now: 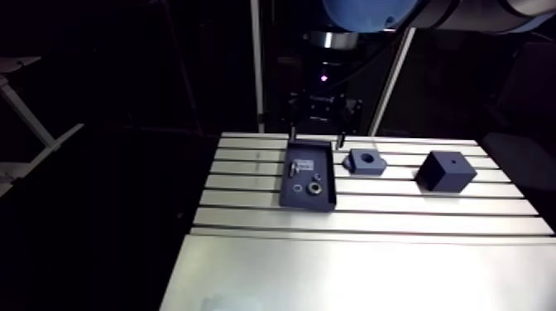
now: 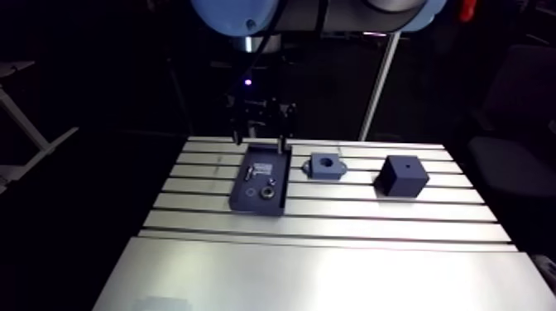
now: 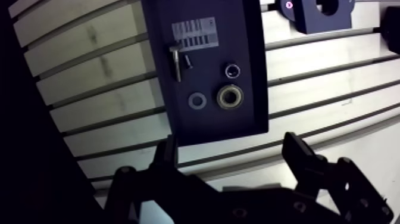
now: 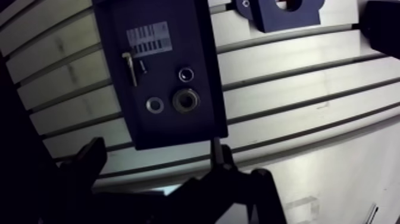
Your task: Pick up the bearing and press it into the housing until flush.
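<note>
- Bearing (image 3: 230, 96), a metal ring, lies flat in the dark blue tray (image 1: 299, 198), which sits just below the middle of the arm view. In the wrist view it is ahead of the gripper, toward the tray's end nearer the fingers.
- Sharing the tray are a grey washer (image 3: 197, 100) just beside the bearing, and beyond them a smaller ring (image 3: 233, 71), a pin (image 3: 176, 62) and a pale label (image 3: 194, 34).
- Gripper (image 3: 232, 152) hangs at the tray's far end, upper centre of the arm view. Its fingers are spread wide with nothing between them, clear of the bearing.
- Housing (image 1: 374, 166), a blue block with a round bore, rests on the slotted table (image 1: 372, 207) just right of the tray, not touching it.
- A dark cube (image 1: 447, 170) with a small hole on top stands further right, apart from the housing.
</note>
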`<action>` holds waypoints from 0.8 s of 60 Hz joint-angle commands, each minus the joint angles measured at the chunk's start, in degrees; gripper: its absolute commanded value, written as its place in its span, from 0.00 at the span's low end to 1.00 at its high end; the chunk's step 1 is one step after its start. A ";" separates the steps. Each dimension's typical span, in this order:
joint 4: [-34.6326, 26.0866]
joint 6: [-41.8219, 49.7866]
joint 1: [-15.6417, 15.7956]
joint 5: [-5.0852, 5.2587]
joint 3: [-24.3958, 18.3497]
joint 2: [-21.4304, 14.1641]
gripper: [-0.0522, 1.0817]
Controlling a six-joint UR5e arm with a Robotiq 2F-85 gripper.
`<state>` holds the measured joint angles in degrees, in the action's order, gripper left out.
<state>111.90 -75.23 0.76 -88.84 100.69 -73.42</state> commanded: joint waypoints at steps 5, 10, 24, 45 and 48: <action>2.52 0.06 0.03 -0.40 1.78 0.95 0.31; 3.83 0.05 0.02 -0.57 2.41 1.47 0.34; 6.99 -0.04 -0.05 -0.59 3.92 2.87 0.40; 8.79 -0.20 -0.05 -0.68 5.15 3.94 0.43; 9.31 -0.30 -0.05 -0.68 5.25 4.27 0.43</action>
<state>120.09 -75.41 0.71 -89.50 105.39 -69.92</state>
